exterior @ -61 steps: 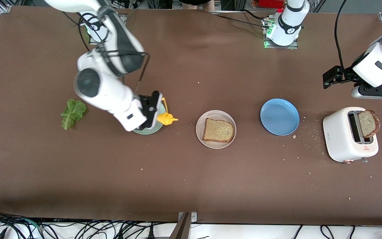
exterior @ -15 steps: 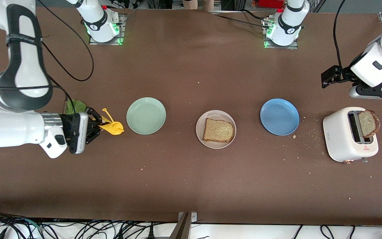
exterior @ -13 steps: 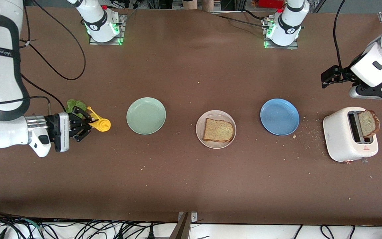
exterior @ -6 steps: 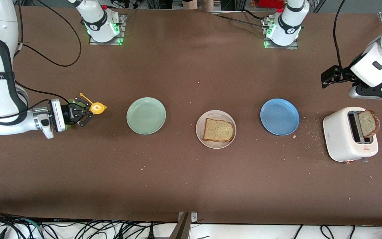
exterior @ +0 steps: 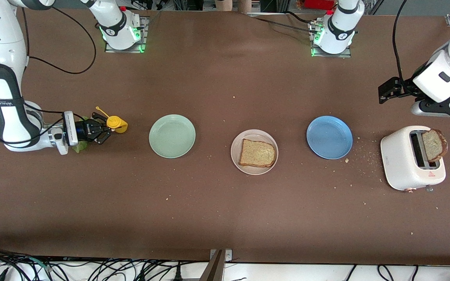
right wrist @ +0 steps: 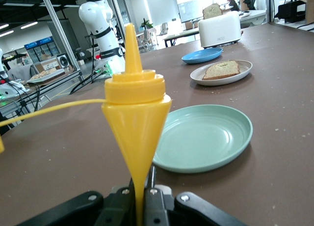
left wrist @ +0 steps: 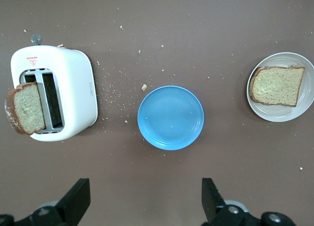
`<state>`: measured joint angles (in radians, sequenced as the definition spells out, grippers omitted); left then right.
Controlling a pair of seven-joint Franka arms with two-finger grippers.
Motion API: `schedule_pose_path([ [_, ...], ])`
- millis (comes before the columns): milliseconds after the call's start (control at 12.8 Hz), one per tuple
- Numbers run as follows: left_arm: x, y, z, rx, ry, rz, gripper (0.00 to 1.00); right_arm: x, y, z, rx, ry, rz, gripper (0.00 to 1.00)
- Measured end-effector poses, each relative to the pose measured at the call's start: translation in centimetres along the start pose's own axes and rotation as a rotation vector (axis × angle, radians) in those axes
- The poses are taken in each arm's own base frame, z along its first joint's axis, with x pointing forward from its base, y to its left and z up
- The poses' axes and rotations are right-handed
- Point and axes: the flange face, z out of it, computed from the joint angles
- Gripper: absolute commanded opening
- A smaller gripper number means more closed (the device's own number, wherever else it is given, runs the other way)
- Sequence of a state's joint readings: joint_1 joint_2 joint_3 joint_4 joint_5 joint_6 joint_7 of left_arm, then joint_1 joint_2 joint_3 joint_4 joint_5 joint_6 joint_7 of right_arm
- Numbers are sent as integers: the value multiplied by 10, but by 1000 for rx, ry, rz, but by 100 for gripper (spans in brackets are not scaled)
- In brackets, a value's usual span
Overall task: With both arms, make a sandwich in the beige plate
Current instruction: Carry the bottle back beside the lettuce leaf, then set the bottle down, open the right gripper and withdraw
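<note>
The beige plate (exterior: 254,134) sits mid-table with one slice of brown bread (exterior: 257,153) on it. A second slice (exterior: 434,145) sticks out of the white toaster (exterior: 411,157) at the left arm's end. The lettuce leaf (exterior: 79,147) lies at the right arm's end, mostly hidden under my right gripper (exterior: 102,127). That gripper is shut on a yellow squeeze bottle (exterior: 116,123), seen close up in the right wrist view (right wrist: 135,118). My left gripper (exterior: 389,89) is open and empty, waiting high over the table by the toaster. Plate (left wrist: 279,115) and bread (left wrist: 277,85) also show in the left wrist view.
A mint green plate (exterior: 172,136) lies between the bottle and the beige plate. A blue plate (exterior: 329,137) lies between the beige plate and the toaster. Crumbs are scattered around the toaster. The table's edge nearest the front camera has cables along it.
My right gripper has carried the yellow bottle from over the mint green plate toward the right arm's end, and it now covers the lettuce. The left arm has not moved.
</note>
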<state>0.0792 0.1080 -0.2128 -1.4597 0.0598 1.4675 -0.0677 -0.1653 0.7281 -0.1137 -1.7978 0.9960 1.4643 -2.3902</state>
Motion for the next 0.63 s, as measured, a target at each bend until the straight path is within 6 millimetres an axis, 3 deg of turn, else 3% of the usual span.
schedule_pose_path([
  [235, 0, 0, 0, 0, 0, 0, 100, -38, -3, 13, -9, 76, 11, 0],
  [470, 0, 0, 0, 0, 0, 0, 100, -52, -4, 23, -16, 132, 14, 0],
  [626, 0, 0, 0, 0, 0, 0, 100, -56, -3, 26, -16, 144, 14, 48],
])
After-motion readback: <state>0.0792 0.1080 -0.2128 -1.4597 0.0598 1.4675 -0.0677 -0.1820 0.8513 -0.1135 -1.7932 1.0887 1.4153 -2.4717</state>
